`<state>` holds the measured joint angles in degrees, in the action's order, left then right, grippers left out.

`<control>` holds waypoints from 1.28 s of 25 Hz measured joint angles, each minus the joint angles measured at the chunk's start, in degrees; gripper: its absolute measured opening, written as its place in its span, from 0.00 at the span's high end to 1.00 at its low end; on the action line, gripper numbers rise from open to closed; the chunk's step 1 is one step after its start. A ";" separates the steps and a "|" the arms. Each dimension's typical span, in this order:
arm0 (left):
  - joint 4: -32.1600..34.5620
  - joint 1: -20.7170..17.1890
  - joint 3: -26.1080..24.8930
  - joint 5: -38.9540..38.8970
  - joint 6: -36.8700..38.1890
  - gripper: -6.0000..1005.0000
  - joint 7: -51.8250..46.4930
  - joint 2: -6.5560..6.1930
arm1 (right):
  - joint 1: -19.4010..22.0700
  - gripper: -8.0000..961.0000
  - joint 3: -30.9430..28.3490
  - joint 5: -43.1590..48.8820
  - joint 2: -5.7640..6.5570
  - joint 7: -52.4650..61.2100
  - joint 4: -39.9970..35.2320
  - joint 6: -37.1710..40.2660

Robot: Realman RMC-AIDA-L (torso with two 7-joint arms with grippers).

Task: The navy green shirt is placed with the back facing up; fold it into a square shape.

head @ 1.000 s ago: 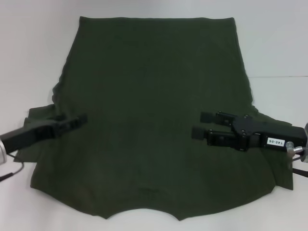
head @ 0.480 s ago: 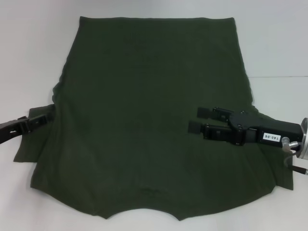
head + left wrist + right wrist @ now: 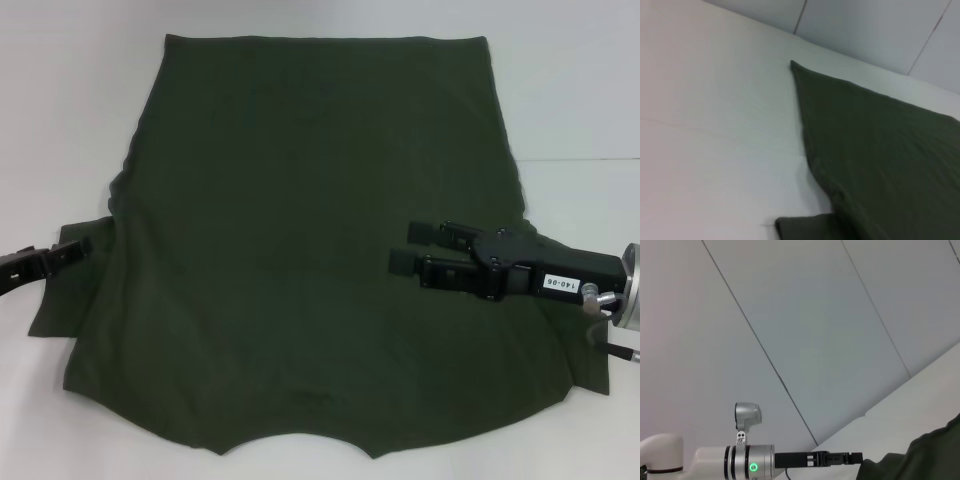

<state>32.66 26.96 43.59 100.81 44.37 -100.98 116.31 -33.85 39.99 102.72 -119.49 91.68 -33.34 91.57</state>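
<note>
Head view shows the shirt (image 3: 320, 250) spread flat on a white table (image 3: 60, 120), filling most of the middle of the scene, with its straight hem at the far side and its curved neckline at the near edge. A short sleeve sticks out to each side near the front, the left one lying flat on the table. The left gripper (image 3: 72, 252) comes in low from the left edge, its tip right at the left sleeve's outer edge; whether its fingers are spread or pressed together cannot be told, nor whether it touches the cloth. The right gripper (image 3: 418, 248) reaches in from the right over the right half of the shirt, its two fingers (image 3: 405, 263) spread apart with nothing between them, pointing toward the shirt's middle. Left wrist view looks along the table at the shirt (image 3: 880, 150), with one far corner pointed and a folded bit of sleeve at the near side. Right wrist view takes in a pale panelled wall (image 3: 790, 315), the left gripper (image 3: 852, 458) seen farther off, and a dark edge of the shirt (image 3: 920, 462).
</note>
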 joint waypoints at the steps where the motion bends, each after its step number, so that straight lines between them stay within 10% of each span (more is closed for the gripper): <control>1: -0.24 0.04 0.01 0.00 -0.48 0.06 0.14 0.00 | 0.00 0.05 0.00 0.00 -0.03 0.09 0.03 -0.04; 32: -3.10 2.29 -0.11 5.38 -4.42 0.06 0.69 0.62 | 0.00 0.05 0.00 -0.12 -0.04 0.52 0.12 -0.23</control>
<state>29.56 29.25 43.48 106.19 39.95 -100.29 116.93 -33.85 39.99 102.60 -119.52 92.20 -33.22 91.33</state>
